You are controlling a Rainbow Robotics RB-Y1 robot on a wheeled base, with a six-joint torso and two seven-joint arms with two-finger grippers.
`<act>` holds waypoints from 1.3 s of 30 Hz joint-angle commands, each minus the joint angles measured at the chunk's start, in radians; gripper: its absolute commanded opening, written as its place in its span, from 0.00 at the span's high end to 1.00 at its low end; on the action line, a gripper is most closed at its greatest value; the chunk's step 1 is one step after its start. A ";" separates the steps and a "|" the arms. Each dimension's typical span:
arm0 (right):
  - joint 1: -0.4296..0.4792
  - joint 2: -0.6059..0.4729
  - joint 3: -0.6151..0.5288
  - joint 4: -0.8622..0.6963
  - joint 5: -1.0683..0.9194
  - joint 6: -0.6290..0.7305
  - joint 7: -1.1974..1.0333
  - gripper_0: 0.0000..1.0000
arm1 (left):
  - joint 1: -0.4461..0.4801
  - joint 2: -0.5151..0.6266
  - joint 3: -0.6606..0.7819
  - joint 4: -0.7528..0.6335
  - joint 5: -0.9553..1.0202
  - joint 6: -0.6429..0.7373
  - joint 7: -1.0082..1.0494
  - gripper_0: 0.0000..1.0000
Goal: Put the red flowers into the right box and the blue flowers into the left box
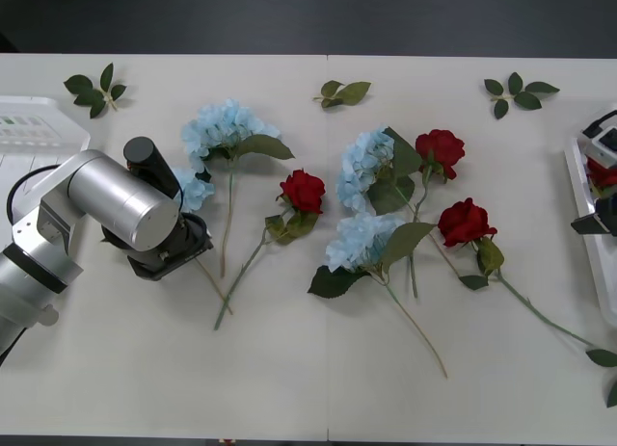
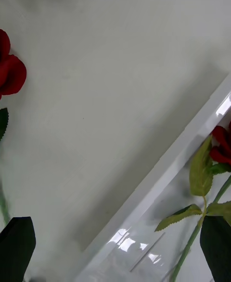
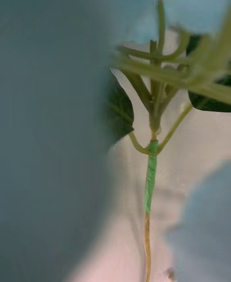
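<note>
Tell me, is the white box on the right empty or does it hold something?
Not empty: the right box already holds a red flower, its stem and leaves lying inside the rim.

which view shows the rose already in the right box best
The right wrist view: the rose lies inside the right box, with its red bloom, leaves and stem past the white rim. The front view gives just a red patch at the picture's edge, partly behind the right gripper. The left wrist view looks at a blue flower's stem instead.

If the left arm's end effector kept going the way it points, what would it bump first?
Probably the blue flower right under the left end effector; its stem runs between blurred fingers, then the table. Depth is unclear.
</note>
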 commanded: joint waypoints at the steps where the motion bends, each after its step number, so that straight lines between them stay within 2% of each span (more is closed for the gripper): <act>1: -0.004 0.073 -0.005 -0.074 0.207 0.082 -0.118 0.00 | -0.019 0.011 -0.010 0.005 -0.004 -0.018 -0.031 0.04; 3: -0.004 0.126 -0.005 -0.109 0.317 0.157 -0.185 0.00 | -0.018 0.013 -0.019 0.013 -0.004 -0.034 -0.033 0.11; 7: -0.004 0.189 0.001 -0.119 0.378 0.201 -0.241 0.00 | -0.019 0.013 -0.022 0.016 -0.004 -0.040 -0.033 0.27; 9: -0.008 0.217 0.032 -0.119 0.426 0.201 -0.268 0.00 | -0.018 0.011 -0.022 0.016 -0.004 -0.040 -0.034 0.51; 10: -0.011 0.223 0.044 -0.119 0.438 0.201 -0.276 0.00 | -0.018 0.011 -0.022 0.016 -0.004 -0.038 -0.036 0.59; 11: -0.018 0.237 0.067 -0.119 0.464 0.201 -0.294 0.00 | -0.018 0.011 -0.022 0.016 -0.004 -0.038 -0.037 0.78; 13: -0.031 0.260 0.104 -0.119 0.507 0.201 -0.326 0.00 | -0.018 0.011 -0.022 0.016 -0.004 -0.038 -0.039 1.00; 19: -0.059 0.286 0.234 -0.114 0.625 0.157 -0.445 0.00 | -0.018 0.011 -0.022 0.016 -0.007 -0.038 -0.045 1.00; 24: -0.059 0.314 0.262 -0.100 0.652 0.143 -0.468 0.00 | -0.019 0.018 -0.022 -0.002 -0.028 -0.034 -0.054 1.00; 39: -0.057 0.355 0.304 -0.056 0.664 0.089 -0.465 0.00 | -0.015 0.107 -0.018 -0.308 -0.148 0.189 -0.126 1.00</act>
